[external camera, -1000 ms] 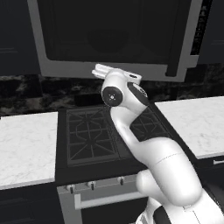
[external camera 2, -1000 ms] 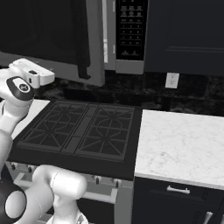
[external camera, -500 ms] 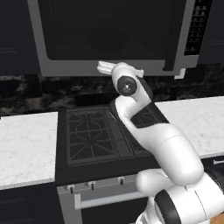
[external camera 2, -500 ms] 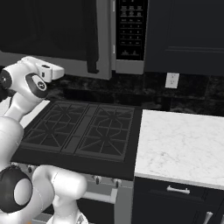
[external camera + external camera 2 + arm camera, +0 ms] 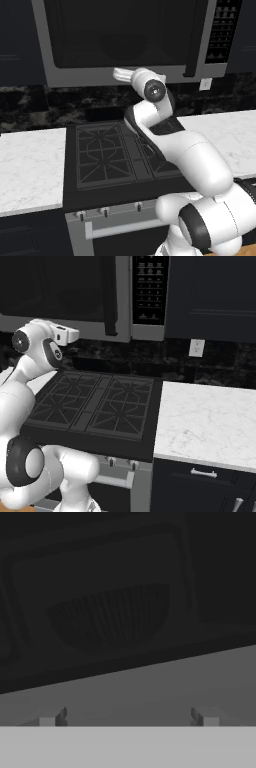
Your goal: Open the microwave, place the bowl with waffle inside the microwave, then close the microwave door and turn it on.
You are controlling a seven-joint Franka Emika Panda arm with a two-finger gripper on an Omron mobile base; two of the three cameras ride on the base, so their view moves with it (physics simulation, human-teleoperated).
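Note:
The microwave [image 5: 125, 75] hangs above the stove with the microwave door [image 5: 120, 30] still slightly ajar. The door's dark bar handle [image 5: 192, 40] stands vertical beside the black button panel [image 5: 222, 30]. Through the dark window a streaked round bowl [image 5: 112, 617] shows dimly inside the cavity. The waffle is hidden. My gripper [image 5: 128, 718] is open and empty, close in front of the door's lower grey frame [image 5: 150, 687], left of the handle. My hand [image 5: 65, 333] points at the microwave [image 5: 75, 316].
A black gas stove [image 5: 115, 150] lies below the hand. White marble counters [image 5: 30, 165] [image 5: 210, 421] flank it. A wall outlet [image 5: 196, 347] sits on the dark backsplash. Dark cabinets [image 5: 215, 291] stand to the right of the microwave.
The arm has swung to the right along the microwave's lower edge and come closer to the door. The gripper has stayed open.

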